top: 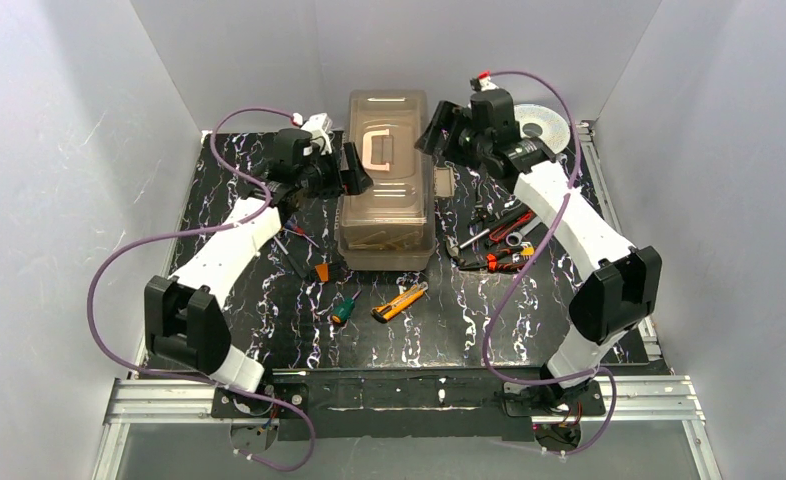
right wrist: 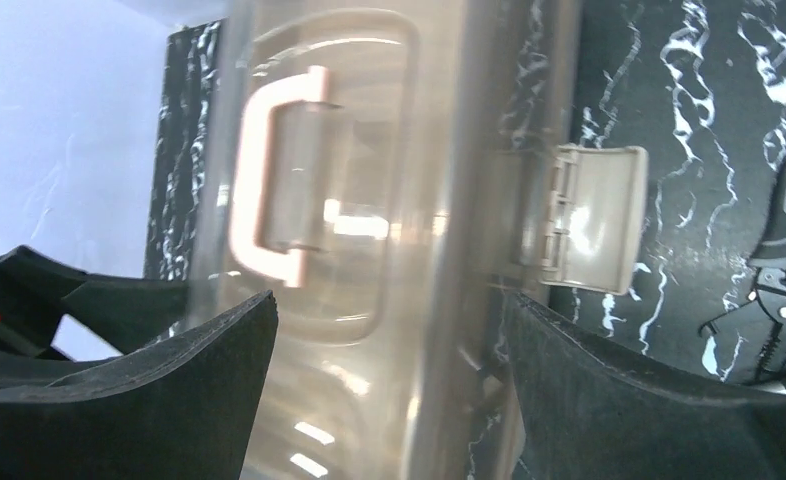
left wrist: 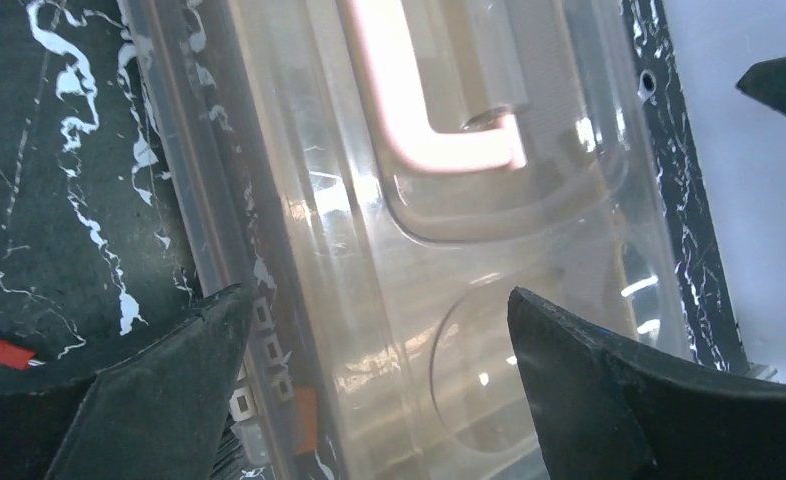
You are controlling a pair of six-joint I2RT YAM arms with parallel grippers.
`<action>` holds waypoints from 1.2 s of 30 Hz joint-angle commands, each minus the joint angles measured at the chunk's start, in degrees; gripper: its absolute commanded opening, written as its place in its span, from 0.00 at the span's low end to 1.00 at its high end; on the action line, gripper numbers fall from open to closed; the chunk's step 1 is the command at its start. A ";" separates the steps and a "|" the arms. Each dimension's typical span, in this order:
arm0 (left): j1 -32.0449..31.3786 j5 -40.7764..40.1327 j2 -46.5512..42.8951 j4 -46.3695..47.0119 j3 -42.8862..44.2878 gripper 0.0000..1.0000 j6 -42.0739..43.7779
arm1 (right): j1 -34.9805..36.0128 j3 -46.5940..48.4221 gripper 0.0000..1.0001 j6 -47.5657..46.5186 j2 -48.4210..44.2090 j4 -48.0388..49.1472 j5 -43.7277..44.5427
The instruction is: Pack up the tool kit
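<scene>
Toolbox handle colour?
Cream with a pinkish tint; the handle shows best in the right wrist view.

Ahead of our matt black left fingers we see the toolbox lid, glossy translucent plastic; its handle looks smooth, opaque plastic.
</scene>
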 commanded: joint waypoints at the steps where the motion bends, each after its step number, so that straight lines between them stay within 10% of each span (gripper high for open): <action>1: 0.81 -7.33 -5.43 -3.26 2.98 1.00 -1.30 | 2.72 13.38 0.88 -3.79 3.48 -9.14 1.11; 16: 10.18 -2.66 -8.82 -0.33 4.36 1.00 -16.90 | 10.92 39.49 0.79 1.30 23.24 -13.71 6.86; 36: 12.28 -3.07 -11.42 -0.16 3.08 1.00 -17.17 | 14.42 43.37 0.77 4.01 32.41 -13.67 11.66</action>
